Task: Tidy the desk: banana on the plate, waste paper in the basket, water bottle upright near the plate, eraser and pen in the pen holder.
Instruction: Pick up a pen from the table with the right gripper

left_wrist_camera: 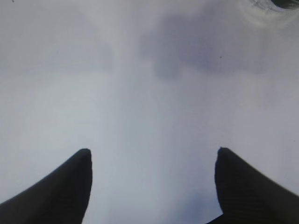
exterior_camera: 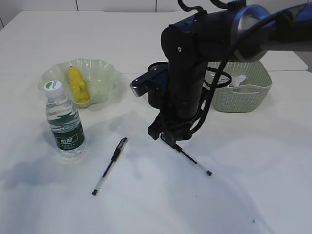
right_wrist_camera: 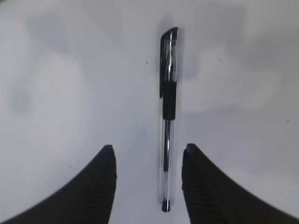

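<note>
Progress, judging by the layout: banana (exterior_camera: 78,84) already lay in the plate (exterior_camera: 105,73), and the water bottle (exterior_camera: 64,122) stood upright just beside the plate, cap up. Something white and crumpled, prob. the waste paper (exterior_camera: 239,79), sat inside the basket (exterior_camera: 243,95). So three jobs looked done.

Left to do: pens. One pen (exterior_camera: 110,165) lay flat on the desk (exterior_camera: 253,185) right of the bottle, untouched. A second pen (exterior_camera: 192,160) lay under the right arm. The pen holder (exterior_camera: 155,95) was mostly hidden behind that arm, so couldn't tell what was in it; eraser not visible anywhere, can't say if it's in the holder.

Right gripper (right_wrist_camera: 148,156) was about half open, hovering above the second pen (right_wrist_camera: 168,121) w/ the barrel not yet between its tips; nothing held yet, from what the wrist view showed. Left gripper (left_wrist_camera: 152,156) was wide open over bare desk, holding nothing; not seen in the exterior view.

Materials: desk smooth, matte white. Plate translucent pale green, wavy ruffled rim. Basket opaque sage-green plastic w/ woven-pattern sides and cut-out handle. Bottle clear thin plastic, dark green label, white cap. Pens slim, clear barrels, black caps and rubbery grips. Gripper fingers (right_wrist_camera: 100,186) black, ribbed on the inner faces.
</note>
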### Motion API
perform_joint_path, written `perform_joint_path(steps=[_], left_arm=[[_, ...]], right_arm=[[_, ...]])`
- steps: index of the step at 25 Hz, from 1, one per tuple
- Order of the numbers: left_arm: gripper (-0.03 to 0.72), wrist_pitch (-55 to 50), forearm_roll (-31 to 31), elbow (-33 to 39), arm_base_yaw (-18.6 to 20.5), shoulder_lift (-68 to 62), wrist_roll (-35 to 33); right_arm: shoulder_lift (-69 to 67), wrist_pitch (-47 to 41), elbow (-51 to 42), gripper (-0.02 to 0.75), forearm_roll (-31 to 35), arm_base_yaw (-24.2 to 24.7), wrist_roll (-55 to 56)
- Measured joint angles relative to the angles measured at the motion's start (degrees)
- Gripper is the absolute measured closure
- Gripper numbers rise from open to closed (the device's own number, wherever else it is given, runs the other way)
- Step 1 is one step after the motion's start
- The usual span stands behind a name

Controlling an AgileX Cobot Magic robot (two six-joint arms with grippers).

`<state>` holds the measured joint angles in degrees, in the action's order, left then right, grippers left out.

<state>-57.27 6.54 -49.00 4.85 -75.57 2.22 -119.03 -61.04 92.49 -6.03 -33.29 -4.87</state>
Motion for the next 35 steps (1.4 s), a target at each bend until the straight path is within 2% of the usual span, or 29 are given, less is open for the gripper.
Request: perform_joint_path(steps=[8, 18, 24, 28, 35], left_arm=[[0.183, 0.45, 0.69, 0.00, 0.00, 1.22, -2.22], [0.188, -0.38, 0.68, 0.00, 0.00, 16.23, -2.22], [0.185, -0.88, 0.68, 0.00, 0.00, 16.57, -2.22], [0.181, -0.97, 1.54, 0.00, 0.00, 15.46, -2.22], [0.178, -0.34, 2.22, 0.00, 0.00, 15.47, -2.22]], right_arm=[[-4.80, 0.13, 4.77, 0.395, 2.29, 0.00, -0.21], [-6.13, 0.54, 4.93, 0.395, 2.54, 0.35, -1.01], [-6.13, 1.81, 5.03, 0.397, 3.42, 2.72, -2.64], [-6.13, 1.83, 5.03, 0.397, 7.13, 5.24, -5.81], [-7.20, 1.93, 5.03, 0.397, 7.92, 5.91, -7.03]])
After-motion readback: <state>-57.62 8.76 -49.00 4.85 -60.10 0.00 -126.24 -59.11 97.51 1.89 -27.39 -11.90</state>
